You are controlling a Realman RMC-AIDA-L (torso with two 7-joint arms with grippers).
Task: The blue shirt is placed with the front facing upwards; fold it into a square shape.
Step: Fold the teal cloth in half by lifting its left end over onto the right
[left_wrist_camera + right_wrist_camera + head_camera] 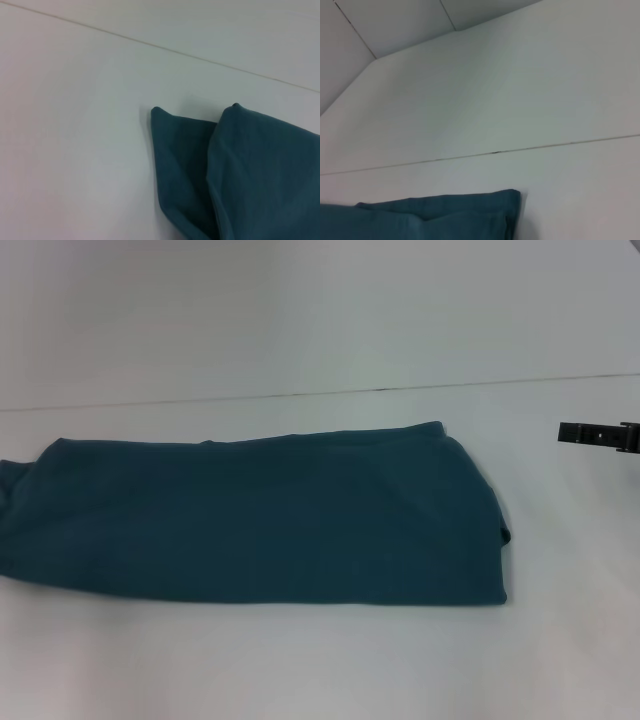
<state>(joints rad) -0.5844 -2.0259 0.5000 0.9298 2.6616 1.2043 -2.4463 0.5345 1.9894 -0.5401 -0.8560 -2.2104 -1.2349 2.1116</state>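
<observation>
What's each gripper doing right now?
Left gripper: out of view.
Right gripper: right of the shirt, holding nothing; open or shut cannot be told.

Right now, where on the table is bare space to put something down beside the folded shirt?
The white table is bare in front of the blue shirt, behind it past the seam line, and between its right end and the right gripper. The shirt fills the middle and left edge.

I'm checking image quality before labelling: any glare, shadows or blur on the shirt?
Head view: the shirt is evenly lit and soft-edged, with no glare; only a thin shadow along its near edge. Left wrist view: a soft shadow beside the cloth on the table. Right wrist view: flat light, no glare.
</observation>
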